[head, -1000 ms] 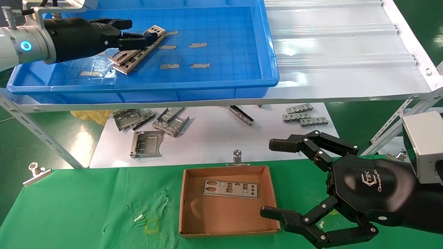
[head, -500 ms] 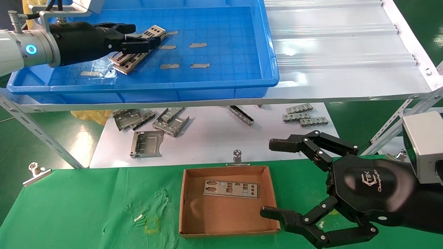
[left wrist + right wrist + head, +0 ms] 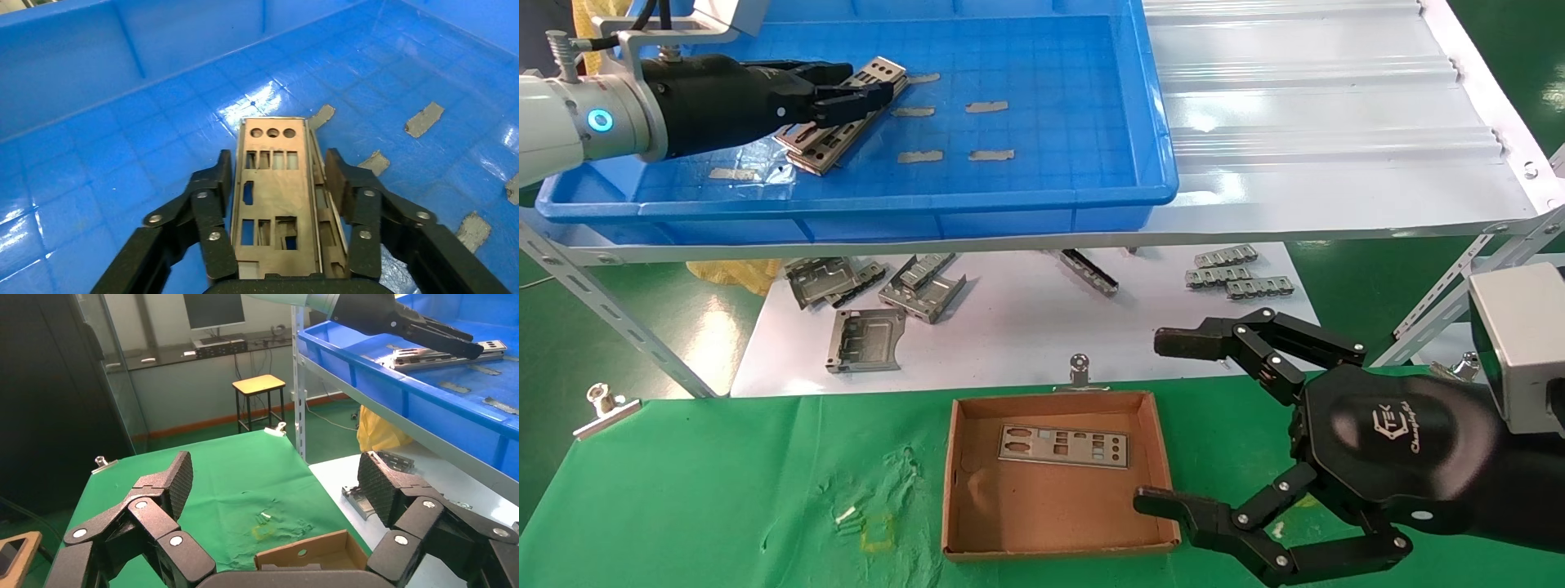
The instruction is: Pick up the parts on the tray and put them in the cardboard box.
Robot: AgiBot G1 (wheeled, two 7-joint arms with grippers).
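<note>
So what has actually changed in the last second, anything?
The left gripper has shifted slightly and is closing over the stack of parts in the tray, jaws straddling the top plate without gripping it. The right gripper, the cardboard box and its plate have not moved.

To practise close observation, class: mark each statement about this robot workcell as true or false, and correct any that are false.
1. The cardboard box already holds one plate. True.
2. The left gripper is over the green cloth. False: it is in the blue tray, its open jaws on either side of the stacked plates.
3. The right gripper holds a plate. False: its jaws are wide open and empty, beside the box.
4. Bent grey brackets lie on the white surface below the tray. True.
</note>
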